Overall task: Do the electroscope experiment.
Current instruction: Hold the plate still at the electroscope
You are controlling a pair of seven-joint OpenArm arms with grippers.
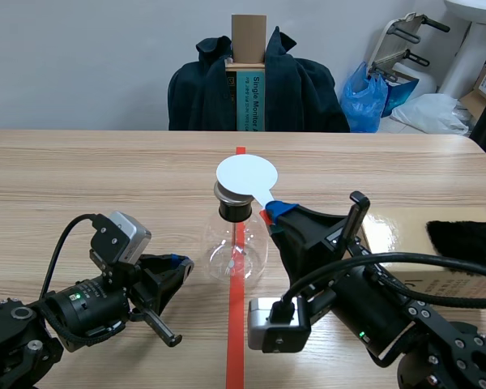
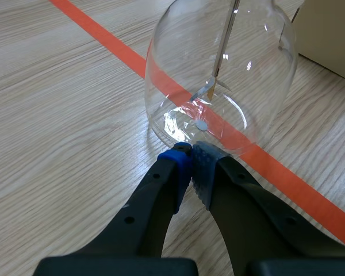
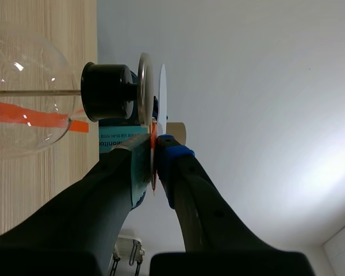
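Note:
The electroscope is a clear glass flask (image 1: 235, 253) with a black stopper (image 1: 233, 211), standing on the orange-red tape line. A white round paddle (image 1: 245, 174) lies flat over its metal top plate (image 3: 144, 86). My right gripper (image 1: 274, 212) is shut on the paddle's red handle just right of the stopper; in the right wrist view the paddle (image 3: 162, 98) rises from between the fingers of the gripper (image 3: 154, 149). My left gripper (image 2: 191, 156) is shut on nothing, with its tips at the base of the flask (image 2: 218, 75). Inside the flask hang a rod and foil leaves (image 2: 206, 89).
A flat cardboard box (image 1: 405, 243) with a black cloth (image 1: 466, 239) on it lies at the right, beside the right arm. Behind the table stands a chair draped with a dark jacket (image 1: 255, 89). A blue bag (image 1: 364, 97) sits further back.

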